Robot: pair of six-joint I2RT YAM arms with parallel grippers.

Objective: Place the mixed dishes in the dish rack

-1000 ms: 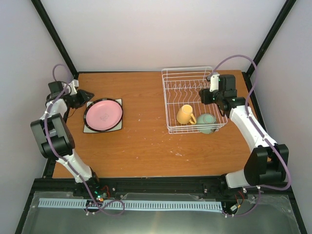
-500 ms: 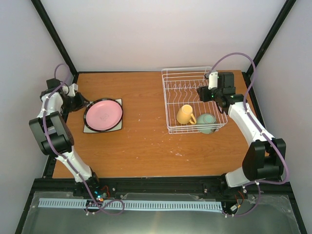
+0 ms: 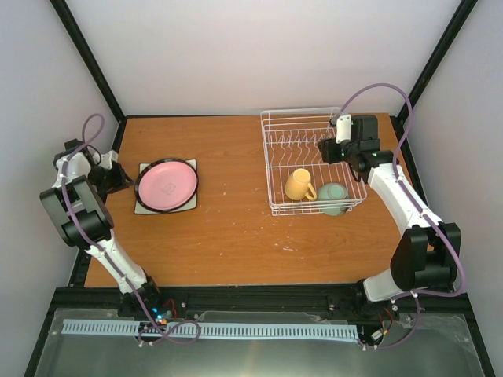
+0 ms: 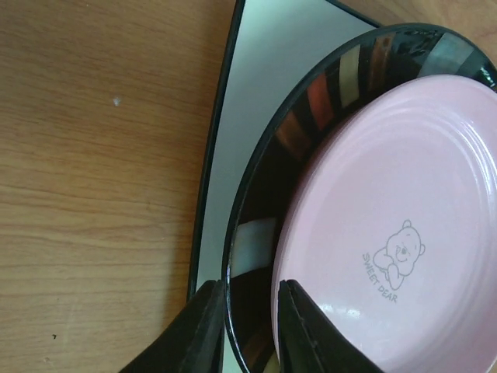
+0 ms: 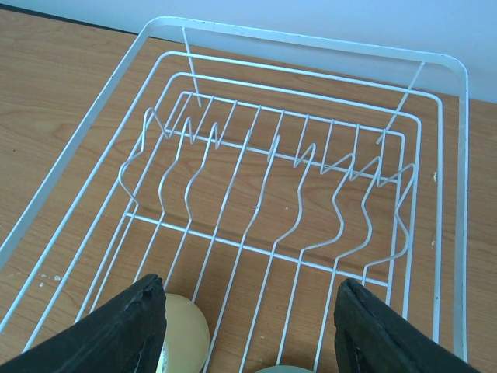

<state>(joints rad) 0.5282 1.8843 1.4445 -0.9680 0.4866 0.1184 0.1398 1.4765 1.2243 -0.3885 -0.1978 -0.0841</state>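
Observation:
A pink plate [image 3: 167, 184] [image 4: 404, 194] lies on a dark-rimmed plate [image 3: 140, 177] [image 4: 264, 194], which rests on a white square plate [image 3: 146, 207] [image 4: 256, 70] at the table's left. My left gripper [image 3: 118, 179] [image 4: 248, 326] points down at the stack's left edge. Its jaws stand a narrow gap apart, and the dark rim shows between them. The white wire dish rack [image 3: 267, 161] [image 5: 303, 35] holds a yellow mug [image 3: 299, 184] [image 5: 182, 334] and a mint-green bowl [image 3: 333, 198]. My right gripper [image 3: 324, 149] [image 5: 252, 342] hovers open over the rack's plate slots, holding nothing.
The black frame posts [image 3: 86, 59] rise at the table's back corners. Bare wood [image 3: 228, 157] stretches between the plate stack and the rack. The left arm's elbow [image 3: 75, 212] hangs over the table's left edge.
My left gripper has drawn back from the stack's far-left corner to its left edge. The right gripper has shifted slightly toward the back. The plates have not moved.

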